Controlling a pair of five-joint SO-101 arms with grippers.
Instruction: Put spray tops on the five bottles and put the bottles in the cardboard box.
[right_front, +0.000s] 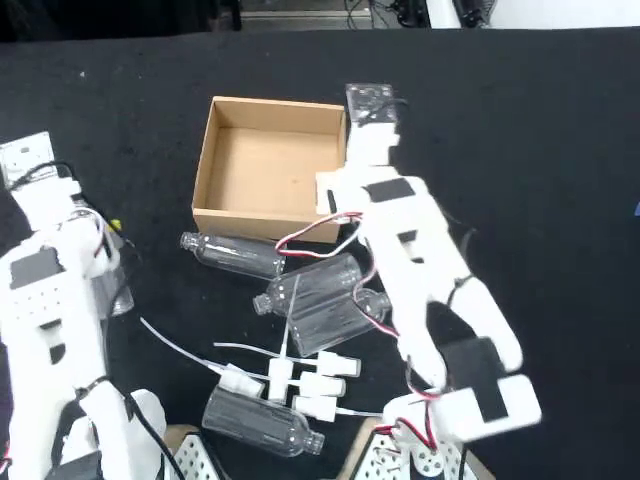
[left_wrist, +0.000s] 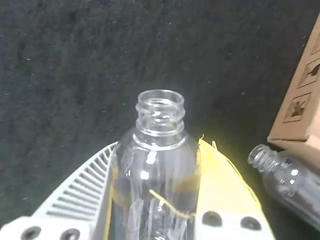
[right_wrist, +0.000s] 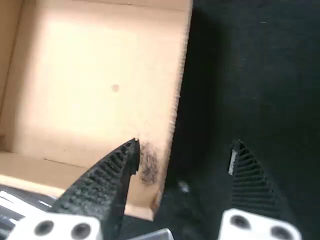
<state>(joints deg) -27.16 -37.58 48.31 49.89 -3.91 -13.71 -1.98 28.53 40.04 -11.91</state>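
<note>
From above, the box (right_front: 250, 224) stands open toward the far side of the table (right_front: 540, 120), and no bottle is in it yet. Four bottles (right_front: 235, 254) lie uncapped between the box and the arm bases. The spray tops (right_front: 305, 380) sit in a cluster among them with their thin tubes trailing. The left arm (right_front: 45, 300) is at the table's left edge with a fifth bottle (right_front: 108, 275) at its end. The right arm (right_front: 410, 250) stretches over the lying bottles to the box's right wall. In the left wrist view, the left gripper (left_wrist: 160, 165) is clamped around that fifth bottle's body. The open threaded neck (left_wrist: 160, 112) sticks out past the fingers with no top on it, and another bottle and a box corner lie near. In the right wrist view, the right gripper (right_wrist: 185, 150) is spread wide and holds nothing; one finger is over the box floor and the other over the table, straddling the wall. The step in hand looks like capping the held bottle. The right gripper should probably leave the box and take one top by its head so the tube hangs free. It can then feed the tube into the neck and twist while the left grips firmly. No writing can be read: the bottles are plain, and the box side carries printed symbols (left_wrist: 300, 97) cut off at the edge.
</note>
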